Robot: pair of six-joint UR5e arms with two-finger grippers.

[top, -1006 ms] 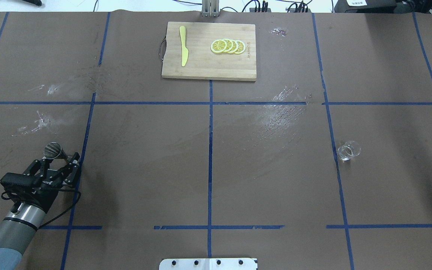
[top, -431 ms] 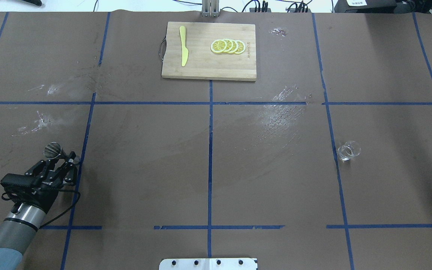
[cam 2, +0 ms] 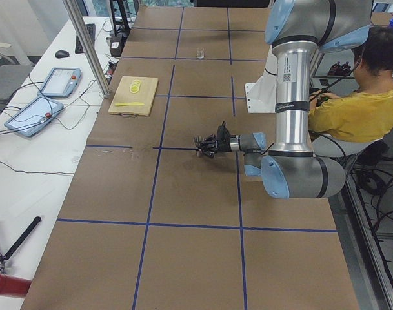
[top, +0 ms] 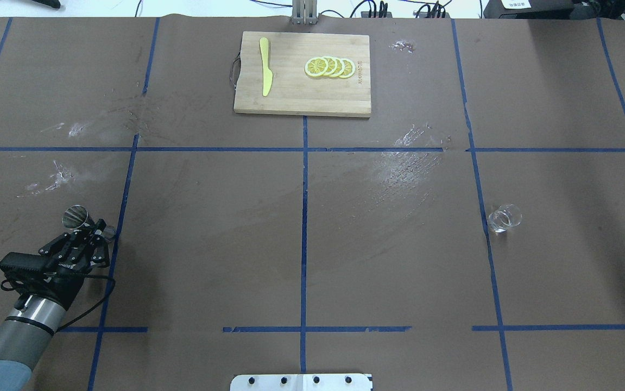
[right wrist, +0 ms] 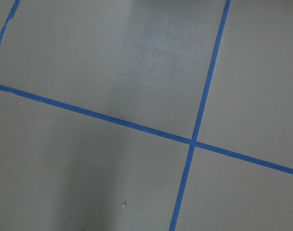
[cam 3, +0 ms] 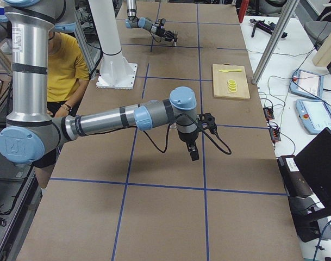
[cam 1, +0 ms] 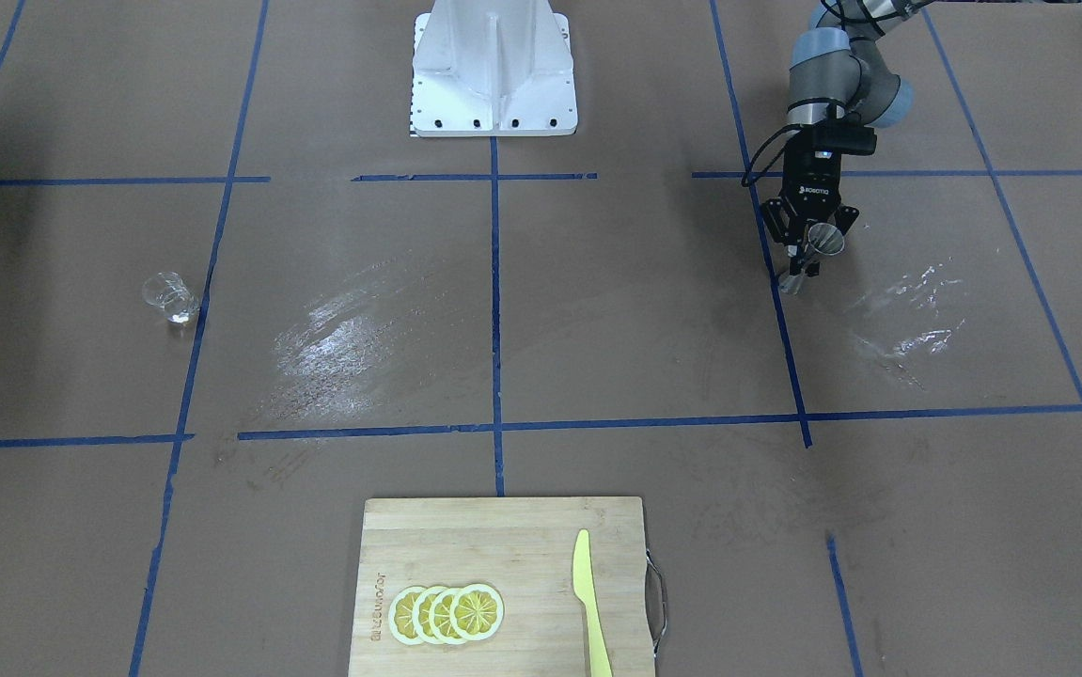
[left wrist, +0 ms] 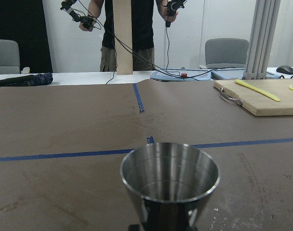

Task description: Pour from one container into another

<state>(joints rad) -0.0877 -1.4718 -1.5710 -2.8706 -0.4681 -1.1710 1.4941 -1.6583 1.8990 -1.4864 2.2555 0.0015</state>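
My left gripper (top: 95, 228) is shut on the narrow waist of the silver metal jigger (top: 75, 218) at the near left of the table. In the front view the gripper (cam 1: 808, 254) holds the jigger (cam 1: 824, 239) low over the brown mat. The left wrist view shows the jigger's open cup (left wrist: 169, 178) upright and empty-looking. The small clear glass (top: 504, 218) stands alone far off on the right, also visible as the glass (cam 1: 169, 297) in the front view. My right gripper (cam 3: 193, 151) hangs over the mat in the right-side view only; it is empty, but I cannot tell whether it is open or closed.
A wooden cutting board (top: 301, 100) at the far centre carries a yellow knife (top: 265, 68) and lemon slices (top: 328, 67). Shiny wet smears (top: 404, 168) mark the mat. Blue tape lines grid the table. The robot base (cam 1: 493, 66) sits at the near centre edge.
The left gripper's fingers, spread wide around the jigger a second ago, have drawn together onto its waist. The glass has not moved.
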